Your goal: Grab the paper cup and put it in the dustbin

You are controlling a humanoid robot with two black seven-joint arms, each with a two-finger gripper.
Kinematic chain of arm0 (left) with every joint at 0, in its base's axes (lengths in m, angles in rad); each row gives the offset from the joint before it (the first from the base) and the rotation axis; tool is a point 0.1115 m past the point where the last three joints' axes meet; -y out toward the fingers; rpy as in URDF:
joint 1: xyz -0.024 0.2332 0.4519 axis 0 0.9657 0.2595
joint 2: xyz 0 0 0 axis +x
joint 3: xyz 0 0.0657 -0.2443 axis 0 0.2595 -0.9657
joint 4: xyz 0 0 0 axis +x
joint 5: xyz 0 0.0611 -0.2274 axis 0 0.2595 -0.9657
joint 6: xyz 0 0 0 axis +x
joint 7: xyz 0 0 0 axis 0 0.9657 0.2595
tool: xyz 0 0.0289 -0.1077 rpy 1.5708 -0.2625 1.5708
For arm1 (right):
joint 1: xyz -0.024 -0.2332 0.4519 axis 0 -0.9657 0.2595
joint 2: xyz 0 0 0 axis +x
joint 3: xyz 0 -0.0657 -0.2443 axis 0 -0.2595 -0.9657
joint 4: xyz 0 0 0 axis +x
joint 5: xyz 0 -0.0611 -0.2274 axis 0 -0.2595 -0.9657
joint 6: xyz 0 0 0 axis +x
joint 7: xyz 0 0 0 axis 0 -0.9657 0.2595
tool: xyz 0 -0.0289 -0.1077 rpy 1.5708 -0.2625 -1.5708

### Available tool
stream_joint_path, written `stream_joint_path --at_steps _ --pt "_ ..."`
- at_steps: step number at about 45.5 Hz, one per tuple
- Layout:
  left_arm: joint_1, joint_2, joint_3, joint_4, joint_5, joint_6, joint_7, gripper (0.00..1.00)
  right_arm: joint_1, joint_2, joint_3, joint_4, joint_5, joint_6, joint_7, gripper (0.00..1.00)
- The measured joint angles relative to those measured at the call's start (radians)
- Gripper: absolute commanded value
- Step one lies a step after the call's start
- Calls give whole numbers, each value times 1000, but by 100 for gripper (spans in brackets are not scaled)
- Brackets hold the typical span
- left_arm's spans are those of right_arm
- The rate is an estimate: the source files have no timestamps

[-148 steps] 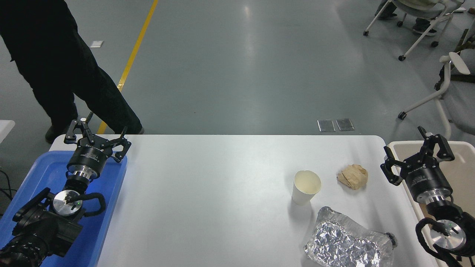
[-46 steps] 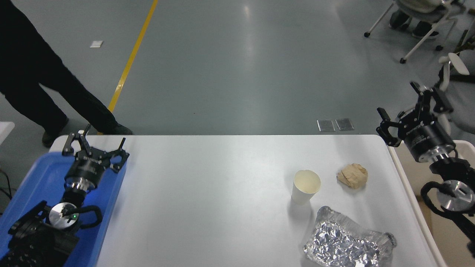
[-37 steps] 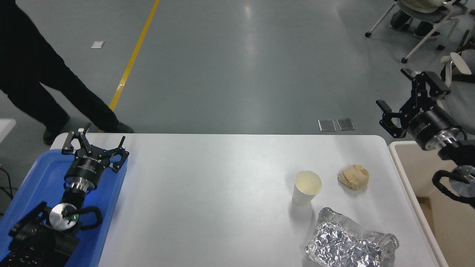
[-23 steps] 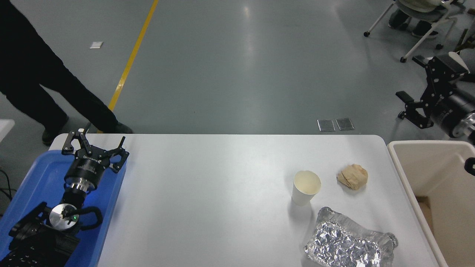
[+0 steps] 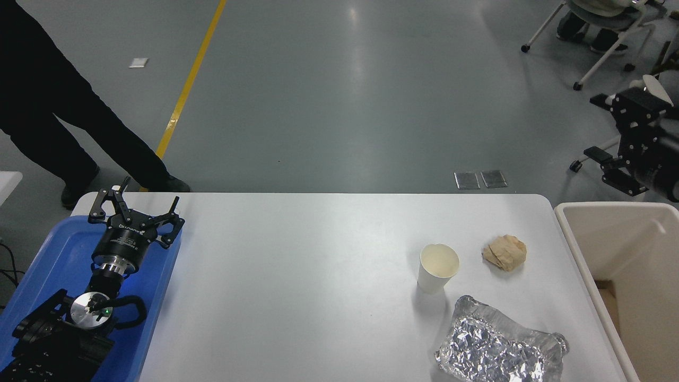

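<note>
You see a white cup (image 5: 438,268) with cream inside, a brown paper ball (image 5: 504,252), crinkled silver foil (image 5: 498,349), a beige bin (image 5: 583,254), a blue tray (image 5: 58,249) and a white table (image 5: 297,276).

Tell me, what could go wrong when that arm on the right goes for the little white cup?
The paper cup stands upright and looks light, so a nudge from the open right gripper, now raised near the picture's right edge, might tip it. The crumpled brown paper ball and the foil packet lie close beside it, so a finger could catch one instead. On the way to the dustbin, the cup might strike the thick rim.
</note>
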Motion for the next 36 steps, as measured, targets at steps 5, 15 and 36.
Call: stream_joint_path --at_steps 5,15,36 --pt "0 0 0 0 0 0 0 99 5 6 -56 -6 2 -9 -1 100" --pt "-1 0 0 0 0 0 0 99 60 27 -270 -10 -3 -4 -2 100" --pt "-2 0 0 0 0 0 0 99 570 219 -1090 99 0 4 -2 100"
